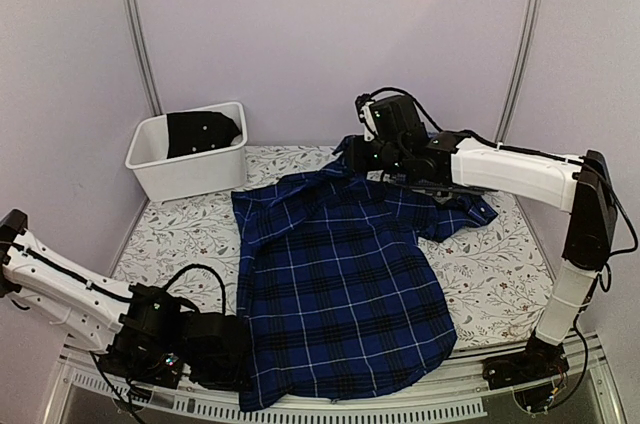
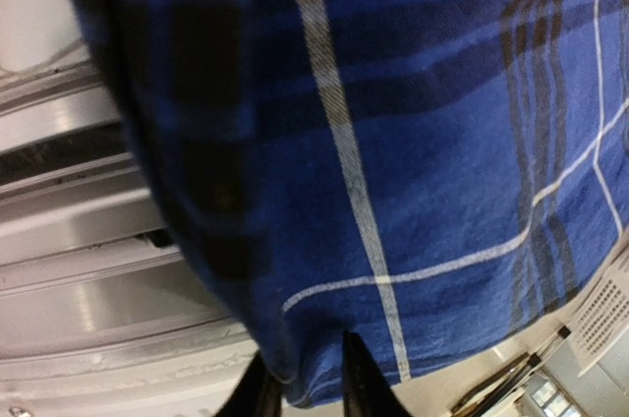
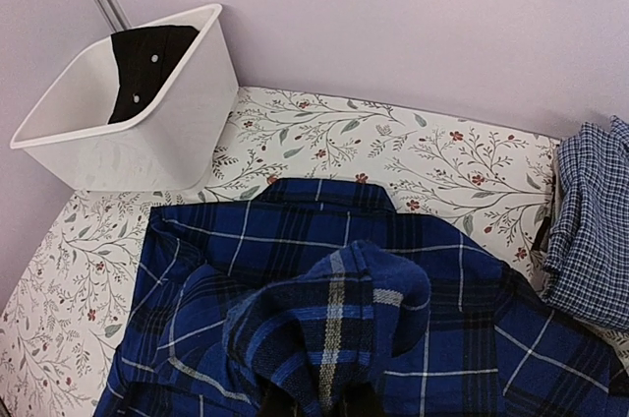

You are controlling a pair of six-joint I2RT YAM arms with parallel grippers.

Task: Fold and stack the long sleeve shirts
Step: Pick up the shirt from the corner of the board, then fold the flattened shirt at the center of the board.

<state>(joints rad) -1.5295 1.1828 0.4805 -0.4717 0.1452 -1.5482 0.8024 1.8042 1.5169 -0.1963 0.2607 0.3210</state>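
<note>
Shirt [image 1: 340,284] fold in raised right gripper [image 1: 388,166]

You've got a white plastic bin [image 1: 190,172] at far left on the table, its near wall plain. Inside: black cloth [image 1: 203,131] w/ a few small pale dots, lying up against the far wall of the bin. The table cover [image 1: 180,234] is white w/ a leafy vine & small red flower print. A lilac wall [image 1: 330,24] runs along the far side. One upright metal pole [image 1: 138,29] stands behind the bin, a 2nd pole [image 1: 524,29] at far right. A slotted white rail [image 1: 400,404] runs along the near edge.
</note>
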